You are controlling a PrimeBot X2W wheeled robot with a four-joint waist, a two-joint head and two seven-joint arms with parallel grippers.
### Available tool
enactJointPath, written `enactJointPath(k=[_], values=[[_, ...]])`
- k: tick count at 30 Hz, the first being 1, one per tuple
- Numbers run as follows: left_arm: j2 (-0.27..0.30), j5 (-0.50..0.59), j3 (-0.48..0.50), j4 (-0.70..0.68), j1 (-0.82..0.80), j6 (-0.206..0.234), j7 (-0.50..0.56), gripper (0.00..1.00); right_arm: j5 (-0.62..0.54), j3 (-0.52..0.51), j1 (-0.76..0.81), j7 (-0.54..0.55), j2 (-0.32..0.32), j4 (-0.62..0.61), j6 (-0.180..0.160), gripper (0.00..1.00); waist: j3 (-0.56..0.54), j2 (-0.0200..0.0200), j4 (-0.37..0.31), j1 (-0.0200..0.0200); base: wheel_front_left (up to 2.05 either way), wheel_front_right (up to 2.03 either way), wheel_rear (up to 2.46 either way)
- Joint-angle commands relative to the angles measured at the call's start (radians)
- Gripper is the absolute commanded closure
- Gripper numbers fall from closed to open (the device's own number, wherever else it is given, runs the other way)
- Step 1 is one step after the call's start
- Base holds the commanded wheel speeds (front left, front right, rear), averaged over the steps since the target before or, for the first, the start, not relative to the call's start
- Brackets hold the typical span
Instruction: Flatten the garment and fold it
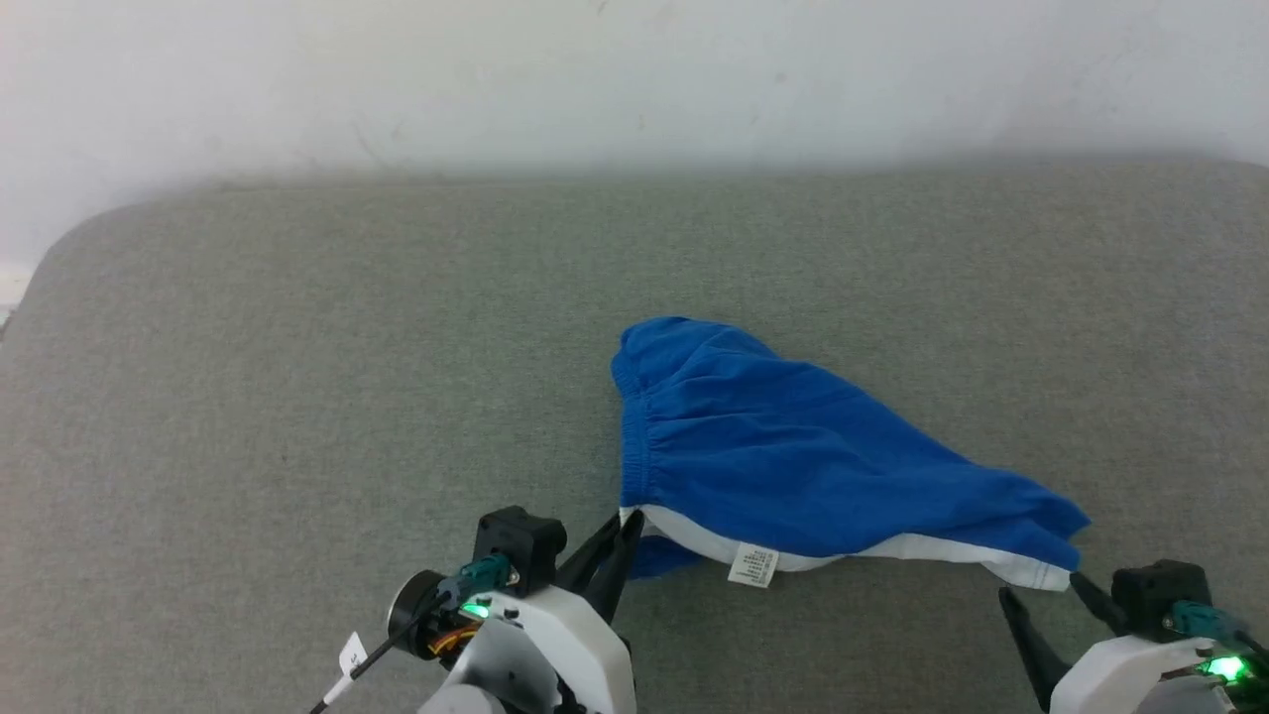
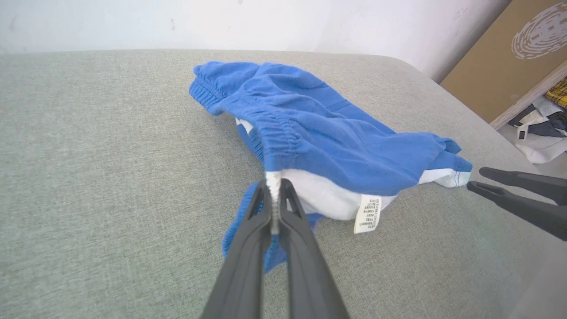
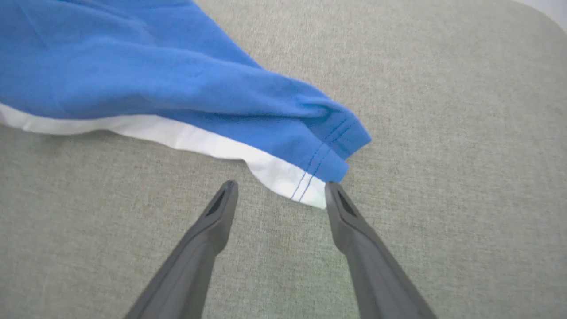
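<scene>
The garment, being thin, soft and probably very light, is likely going to sag and crease wherever nothing is holding it, so the good places for taking hold are seeming to be the firmer ones: the gathered elastic waistband and the stitched hem of the leg. The left end effector is pinching the white end of that waistband, its two fingers pressing together on the cloth. The right end effector is standing open just beside the hem corner, gripping nothing; whether one fingertip is touching the cloth I am not able to tell. The garment is lying in a loose, rumpled wedge, bright blue, with a white stripe running along its near side and a small care label hanging out below this stripe. The grey table is carrying it, spreading wide on every side of the garment
</scene>
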Motion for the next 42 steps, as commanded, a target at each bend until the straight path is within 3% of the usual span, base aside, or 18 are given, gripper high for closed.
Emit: enactJointPath(k=[1,7,16,17,18,20,29,34,42], values=[[0.001,-0.001,-0.005,-0.011,0.003,0.005,-0.008,1.0,-0.001,0.022,-0.022,0.036,-0.031,0.015,-0.002,0.0,0.005,0.0,0.019,0.0,0.0,0.0,0.0],[-0.004,-0.002,-0.02,-0.02,-0.003,0.006,-0.014,1.0,-0.005,0.052,-0.063,0.083,-0.073,0.059,-0.002,0.0,0.016,0.0,0.038,0.0,0.0,0.0,0.0],[-0.005,-0.003,-0.038,-0.019,-0.018,0.006,-0.021,1.0,0.0,0.044,-0.113,0.142,-0.075,0.162,-0.002,0.0,0.04,0.0,0.057,0.0,0.0,0.0,0.0],[-0.003,-0.002,-0.038,-0.017,-0.02,0.007,-0.021,1.0,0.0,0.048,-0.113,0.152,-0.074,0.173,-0.002,0.05,0.042,0.0,0.058,0.0,0.0,0.0,0.0],[-0.001,-0.001,-0.038,-0.016,-0.022,0.007,-0.021,1.0,0.003,0.052,-0.115,0.156,-0.073,0.182,-0.002,0.31,0.043,0.0,0.058,0.0,0.0,0.0,0.0],[0.003,0.0,-0.038,-0.014,-0.023,0.009,-0.023,1.0,0.003,0.055,-0.118,0.151,-0.073,0.197,-0.002,1.0,0.043,0.0,0.057,0.0,0.0,0.0,0.0],[0.036,-0.011,-0.015,-0.043,-0.005,0.019,-0.039,1.0,0.013,0.053,-0.107,0.034,-0.091,0.145,-0.002,1.0,-0.029,0.0,0.037,0.0,0.0,0.0,0.0],[0.076,-0.013,0.009,-0.126,-0.011,0.02,-0.027,1.0,0.084,0.05,-0.111,0.013,-0.132,-0.017,-0.002,1.0,-0.077,0.0,0.017,0.0,0.0,0.0,0.0],[0.148,-0.015,0.055,-0.306,-0.114,0.006,0.045,1.0,0.232,0.028,-0.183,0.117,-0.223,-0.271,-0.002,1.0,-0.13,0.0,0.0,0.0,0.0,0.0,0.0]])
